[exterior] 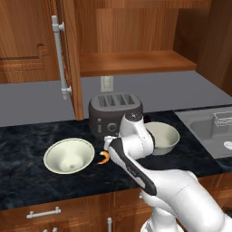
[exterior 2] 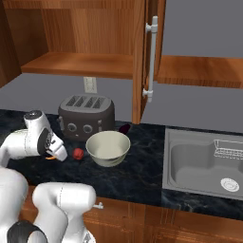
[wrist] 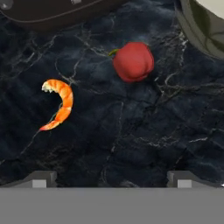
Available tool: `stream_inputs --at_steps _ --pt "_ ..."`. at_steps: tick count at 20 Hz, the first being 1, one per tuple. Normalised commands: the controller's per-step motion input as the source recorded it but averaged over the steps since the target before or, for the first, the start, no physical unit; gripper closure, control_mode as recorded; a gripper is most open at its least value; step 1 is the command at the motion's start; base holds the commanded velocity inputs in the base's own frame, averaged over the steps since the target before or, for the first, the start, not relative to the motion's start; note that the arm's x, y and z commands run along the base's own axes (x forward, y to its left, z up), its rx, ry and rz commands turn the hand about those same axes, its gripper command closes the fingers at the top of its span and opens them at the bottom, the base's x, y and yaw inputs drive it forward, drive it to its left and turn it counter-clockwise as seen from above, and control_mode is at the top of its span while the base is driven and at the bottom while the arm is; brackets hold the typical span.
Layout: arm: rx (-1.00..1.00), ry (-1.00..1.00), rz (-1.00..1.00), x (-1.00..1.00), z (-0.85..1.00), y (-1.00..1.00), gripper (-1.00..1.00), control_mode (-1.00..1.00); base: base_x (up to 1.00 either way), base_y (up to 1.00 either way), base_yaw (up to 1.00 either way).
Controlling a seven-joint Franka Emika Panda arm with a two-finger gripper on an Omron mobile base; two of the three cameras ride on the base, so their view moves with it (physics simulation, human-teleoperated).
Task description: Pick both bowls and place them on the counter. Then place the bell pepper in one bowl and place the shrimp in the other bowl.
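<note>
On the counter [wrist: 131,144] below my wide-open, empty gripper [wrist: 111,178], I see the shrimp [wrist: 59,105] beside the bell pepper [wrist: 133,61].

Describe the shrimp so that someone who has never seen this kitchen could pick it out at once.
Find the dark toaster at the back of the black counter. On the worktop in front of it, between the two cream bowls, lie two small things. The shrimp is the thin orange crescent with a paler end; its neighbour, the bell pepper, is a round red lump.
</note>
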Motion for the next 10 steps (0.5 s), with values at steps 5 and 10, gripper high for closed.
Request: stream_inputs --at_steps 5,10 --pt "0.01 0.18 0.0 0.34 -0.1 0.04 -1.0 -1.0 0.0 0.0 0.0" --pt "0.02 0.18 0.0 0.2 -0.17 0.16 -1.0 -1.0 0.0 0.0 0.0"
